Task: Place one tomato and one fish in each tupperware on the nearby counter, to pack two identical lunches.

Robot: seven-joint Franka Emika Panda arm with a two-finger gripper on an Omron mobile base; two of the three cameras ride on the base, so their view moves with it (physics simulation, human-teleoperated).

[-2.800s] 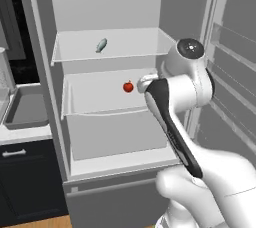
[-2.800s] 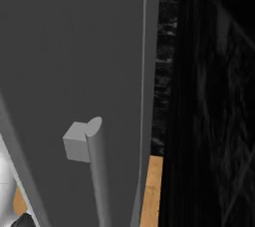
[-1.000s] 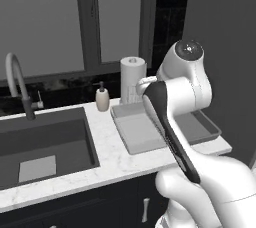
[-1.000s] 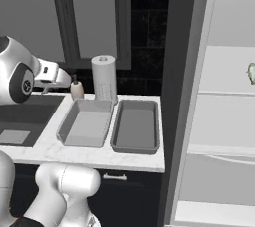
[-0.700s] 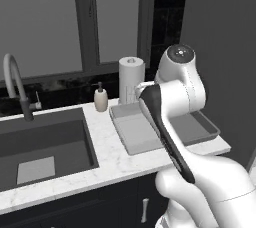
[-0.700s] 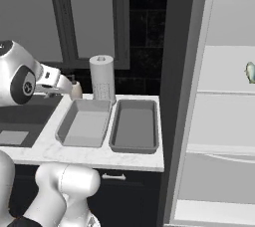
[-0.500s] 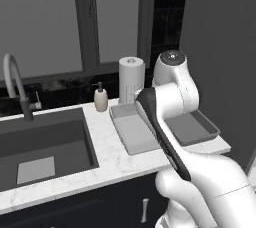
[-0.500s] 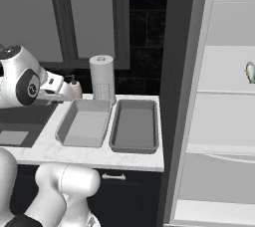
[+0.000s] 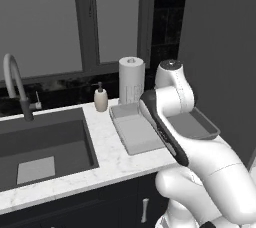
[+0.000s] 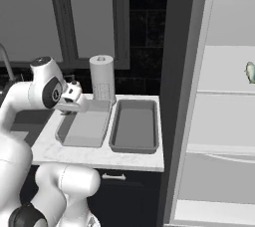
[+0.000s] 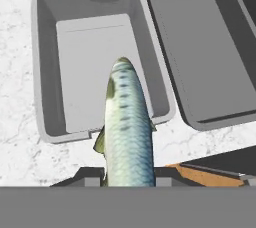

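Clamped by the gripper [image 11: 127, 179] at its tail end, hanging nose-first above the left tupperware [image 11: 45, 92]: a fish [image 11: 126, 132], likely light, slick and limp, best pinched mid-body

You face a dark window [image 9: 65, 19] with a black frame. Below it lies a sunken sink [image 9: 45, 144] with a curved faucet [image 9: 15, 84]. Right of the sink stand a soap bottle [image 9: 101, 98] and a paper towel roll [image 9: 131, 79]; farther right, the open fridge [image 10: 219, 111] shows pale shelves.
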